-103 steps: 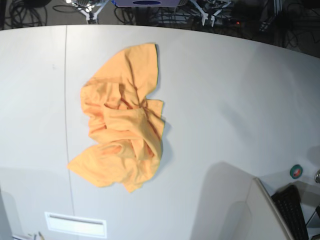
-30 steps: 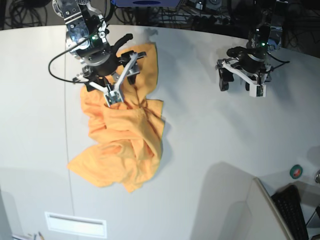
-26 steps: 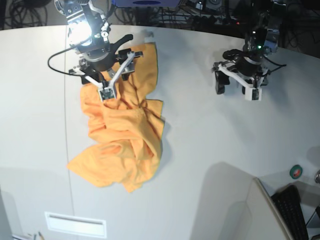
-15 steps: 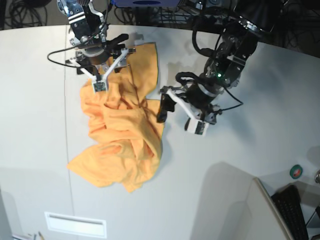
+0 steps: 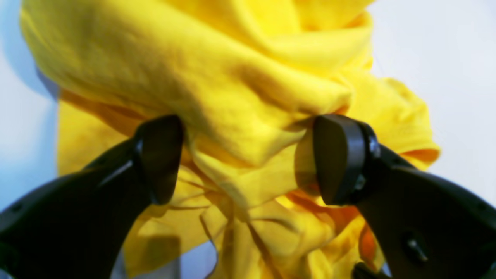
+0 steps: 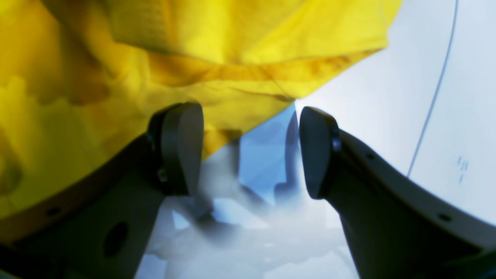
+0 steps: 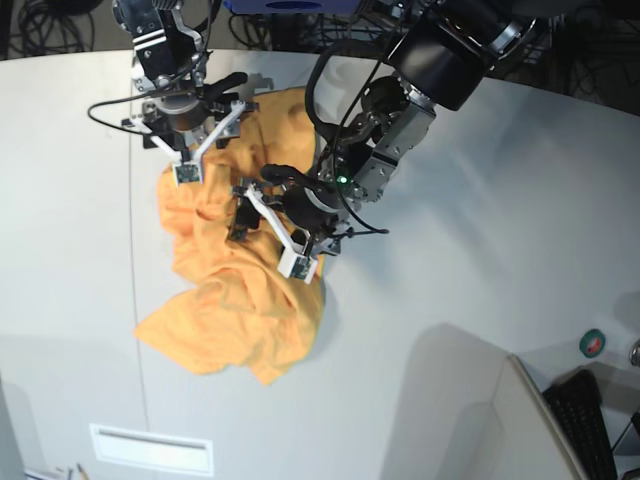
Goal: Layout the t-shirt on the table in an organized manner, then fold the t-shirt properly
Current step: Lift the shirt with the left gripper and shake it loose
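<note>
Looked like a robotics lab. Behind the jaws ran tangled cables (image 7: 60,20) past a white table (image 7: 480,200). Keyboard (image 7: 585,420) sat nearby.

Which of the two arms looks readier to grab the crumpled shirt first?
Probably the left. Its open end effector already straddles a thick fold of the t-shirt. The right end effector, also open, sits at the shirt's edge with mostly bare table between its fingers.
</note>
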`<state>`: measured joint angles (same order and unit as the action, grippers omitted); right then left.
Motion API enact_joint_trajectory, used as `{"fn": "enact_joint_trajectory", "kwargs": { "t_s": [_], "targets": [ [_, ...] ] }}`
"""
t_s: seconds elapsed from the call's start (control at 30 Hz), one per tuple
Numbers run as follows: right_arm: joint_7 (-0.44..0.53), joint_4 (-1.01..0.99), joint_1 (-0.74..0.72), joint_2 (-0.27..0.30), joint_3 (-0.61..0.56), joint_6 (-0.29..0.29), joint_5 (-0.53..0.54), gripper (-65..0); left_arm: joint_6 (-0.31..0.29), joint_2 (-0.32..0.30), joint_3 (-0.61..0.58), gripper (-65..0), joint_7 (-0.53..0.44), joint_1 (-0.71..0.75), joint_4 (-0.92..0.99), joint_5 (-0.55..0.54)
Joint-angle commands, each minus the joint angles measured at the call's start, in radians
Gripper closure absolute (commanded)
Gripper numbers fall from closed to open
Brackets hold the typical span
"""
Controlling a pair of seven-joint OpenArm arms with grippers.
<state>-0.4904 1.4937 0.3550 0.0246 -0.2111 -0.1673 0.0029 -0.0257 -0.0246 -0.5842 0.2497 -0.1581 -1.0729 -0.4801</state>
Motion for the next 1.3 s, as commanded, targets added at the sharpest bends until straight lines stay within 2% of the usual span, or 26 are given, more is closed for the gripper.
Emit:
{"fn": "enact_joint_trajectory", "kwargs": {
  "t_s": [0.0, 0.07, 0.1, 0.2, 0.23, 0.27, 0.43, 0.5, 0.57, 0.67, 0.87, 0.97, 1.13, 1.27],
  "targets": [
    [-0.012, 0.005, 0.000, 0.002, -0.001, 0.004, -0.001, -35.6, -0.004, 0.019, 0.000, -48.1, -0.020, -0.024, -0.007, -0.002],
    [-0.012, 0.005, -0.001, 0.002, 0.000, 0.004, -0.001, -34.7, -0.004, 0.030, 0.003, -39.7, -0.023, -0.025, 0.004, -0.002],
    [-0.012, 0.005, -0.003, 0.004, 0.000, 0.004, -0.001, -32.0, -0.003, 0.030, 0.003, -31.9, -0.025, -0.028, 0.004, -0.002],
    [-0.012, 0.005, -0.007, 0.004, 0.000, 0.005, -0.001, -13.7, -0.001, 0.032, 0.003, -6.7, -0.025, -0.064, 0.009, -0.002],
    [-0.012, -0.003, -0.009, 0.004, 0.000, 0.005, -0.001, -4.8, -0.001, 0.032, 0.003, 0.0, -0.025, -0.074, 0.013, -0.002],
    [-0.012, -0.012, -0.011, 0.004, 0.002, 0.005, -0.001, 0.0, 0.000, 0.032, 0.003, 0.0, -0.025, -0.090, 0.013, -0.002],
    [-0.012, -0.040, -0.029, 0.005, 0.089, 0.005, -0.001, 0.0, 0.000, 0.022, 0.003, 0.0, -0.020, -0.163, 0.007, -0.002],
    [-0.012, -0.038, -0.032, 0.005, 0.123, 0.005, -0.001, 0.0, 0.002, -0.002, 0.003, 0.0, -0.010, -0.173, -0.010, -0.002],
    [-0.012, -0.038, -0.055, 0.007, 0.157, 0.007, -0.004, 0.0, 0.002, -0.022, 0.003, 0.0, 0.052, -0.174, -0.046, 0.001],
    [-0.014, -0.038, -0.087, 0.047, 0.174, 0.007, -0.002, 0.0, 0.002, -0.051, 0.016, 0.0, 0.135, -0.176, -0.117, 0.005],
    [-0.018, -0.006, -0.193, 0.111, 0.178, 0.007, -0.004, 0.0, 0.002, -0.056, 0.134, 0.0, 0.280, -0.235, -0.203, 0.007],
    [-0.021, 0.049, -0.254, 0.148, 0.180, 0.007, -0.005, 0.0, 0.002, -0.051, 0.138, 0.0, 0.323, -0.306, -0.203, 0.007],
    [-0.121, 0.112, -0.370, 0.202, 0.175, 0.007, -0.002, 0.0, 0.002, -0.024, 0.126, 0.0, 0.385, -0.393, -0.203, 0.007],
    [-0.178, 0.160, -0.382, 0.188, 0.175, 0.013, 0.003, 0.0, 0.002, -0.013, 0.126, 0.0, 0.412, -0.381, -0.201, 0.007]
  ]
}}
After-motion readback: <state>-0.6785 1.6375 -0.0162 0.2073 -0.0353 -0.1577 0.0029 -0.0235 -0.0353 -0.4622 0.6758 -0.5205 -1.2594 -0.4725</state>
